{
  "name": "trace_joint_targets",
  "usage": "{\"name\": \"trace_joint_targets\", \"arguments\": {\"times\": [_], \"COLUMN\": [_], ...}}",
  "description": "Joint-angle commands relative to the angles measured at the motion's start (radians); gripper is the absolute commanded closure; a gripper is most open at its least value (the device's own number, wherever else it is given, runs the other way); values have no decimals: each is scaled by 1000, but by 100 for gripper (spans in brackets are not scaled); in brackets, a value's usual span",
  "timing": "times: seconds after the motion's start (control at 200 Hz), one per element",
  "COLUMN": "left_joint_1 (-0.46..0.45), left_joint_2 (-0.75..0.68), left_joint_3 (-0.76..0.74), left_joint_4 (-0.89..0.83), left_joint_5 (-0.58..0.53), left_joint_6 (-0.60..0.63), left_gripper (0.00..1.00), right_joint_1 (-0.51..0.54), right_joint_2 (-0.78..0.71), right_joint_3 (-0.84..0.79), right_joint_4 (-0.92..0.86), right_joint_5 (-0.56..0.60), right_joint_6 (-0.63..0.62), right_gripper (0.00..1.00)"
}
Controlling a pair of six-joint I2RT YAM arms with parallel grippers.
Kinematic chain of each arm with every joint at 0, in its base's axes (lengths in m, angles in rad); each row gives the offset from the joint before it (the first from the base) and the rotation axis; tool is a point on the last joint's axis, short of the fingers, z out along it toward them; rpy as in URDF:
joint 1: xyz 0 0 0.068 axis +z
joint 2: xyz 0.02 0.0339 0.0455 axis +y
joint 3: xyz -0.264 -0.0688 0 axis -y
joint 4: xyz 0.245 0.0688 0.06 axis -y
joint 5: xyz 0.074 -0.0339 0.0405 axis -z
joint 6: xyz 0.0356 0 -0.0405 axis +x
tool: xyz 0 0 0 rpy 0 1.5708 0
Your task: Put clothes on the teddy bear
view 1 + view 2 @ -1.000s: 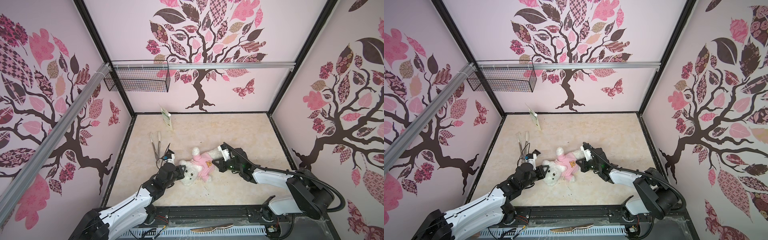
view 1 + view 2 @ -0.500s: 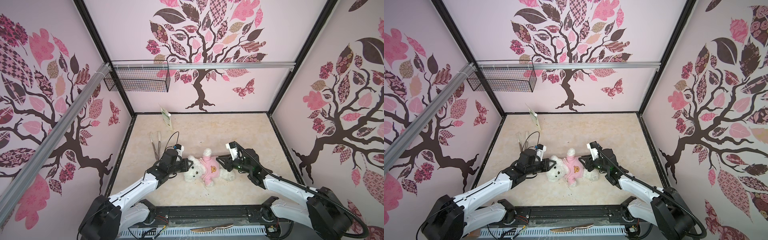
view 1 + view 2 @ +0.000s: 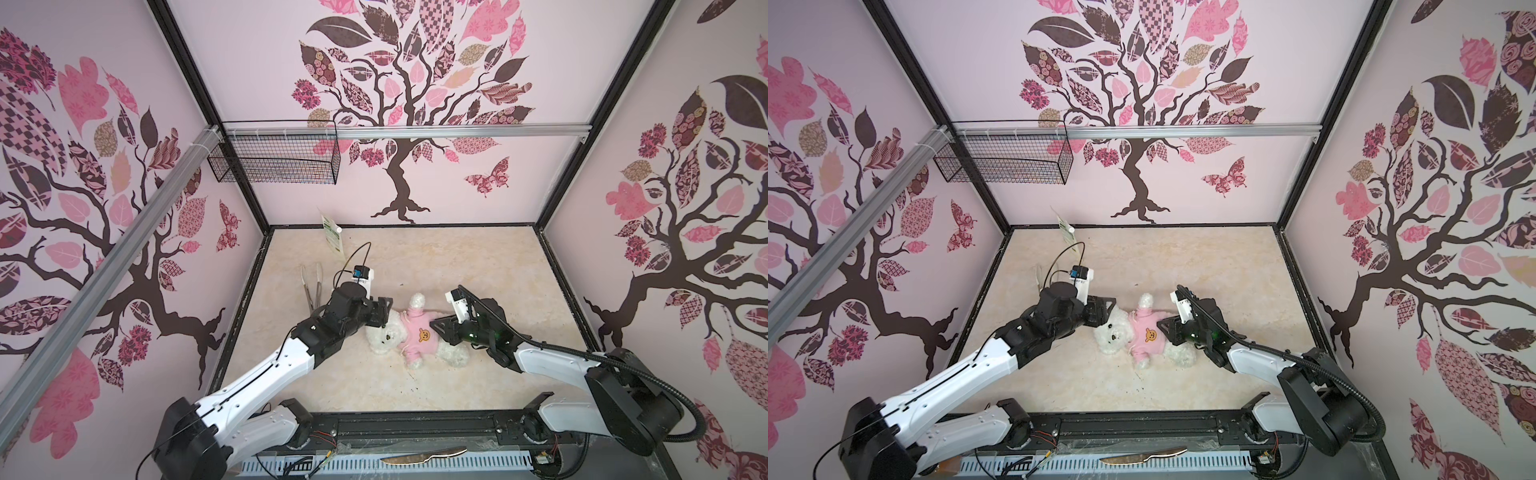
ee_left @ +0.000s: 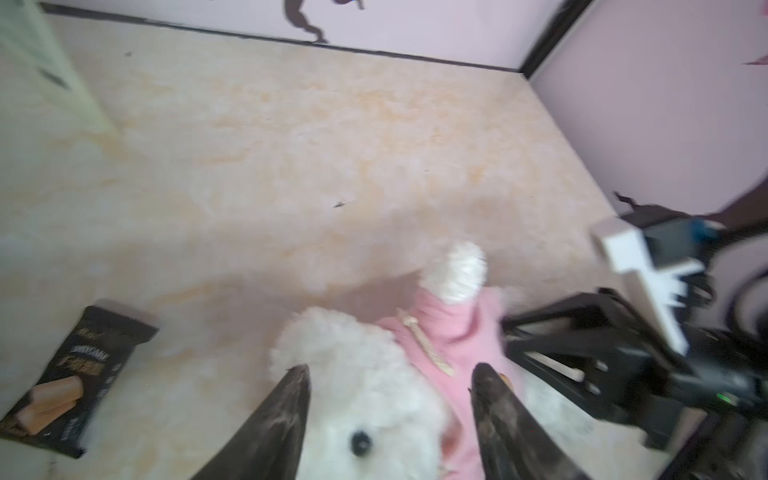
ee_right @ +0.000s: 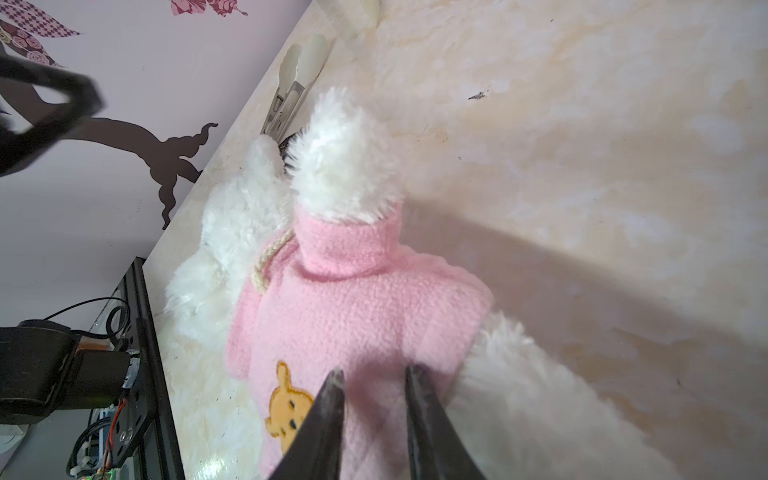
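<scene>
The teddy bear (image 3: 384, 338) (image 3: 1111, 332) lies on its back on the floor in both top views, head to the left. A pink hoodie (image 3: 417, 334) (image 3: 1148, 332) with an orange bear-face patch covers its torso, and one arm pokes up out of a sleeve. My left gripper (image 3: 380, 313) (image 3: 1104, 309) (image 4: 392, 370) stands open, its fingers either side of the fluffy head (image 4: 353, 365). My right gripper (image 3: 436, 328) (image 3: 1165, 328) (image 5: 376, 370) is at the hoodie's hem (image 5: 353, 311). Its fingers stand a narrow gap apart over the cloth.
Metal tongs (image 3: 311, 286) lie left of the left arm. A green-and-white tube (image 3: 332, 237) leans at the back wall under a wire basket (image 3: 274, 160). A dark snack packet (image 4: 79, 374) lies on the floor near the left gripper. A knife (image 3: 424, 457) rests on the front rail.
Both grippers were shut a second ago and now stand open. The left arm rose and swung back by the bear's head, and the bear has turned and shifted slightly right.
</scene>
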Motion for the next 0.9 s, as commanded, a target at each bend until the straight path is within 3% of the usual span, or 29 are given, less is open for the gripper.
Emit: {"name": "trace_joint_targets", "arguments": {"times": [0.0,0.09,0.18,0.34,0.61,0.77,0.895], "left_joint_1": [-113,-186,-203,-202,-202,-183,-142], "left_joint_2": [-6,44,130,250,356,394,419], "left_joint_3": [-68,-89,-67,-22,19,9,3], "left_joint_4": [18,83,78,48,-2,111,193], "left_joint_5": [0,53,67,47,-83,-23,51], "left_joint_6": [6,-22,-33,-22,-18,-14,-25], "left_gripper": [52,63,69,70,69,69,79], "right_joint_1": [5,4,4,4,4,5,3], "right_joint_2": [37,49,50,31,29,21,-43], "right_joint_3": [-9,-11,-12,-15,-17,-18,-21], "right_joint_4": [20,27,32,20,20,16,-42], "right_joint_5": [10,7,3,7,0,-5,9], "right_joint_6": [1,4,9,8,6,-3,-27], "right_gripper": [71,71,71,71,71,71,68]}}
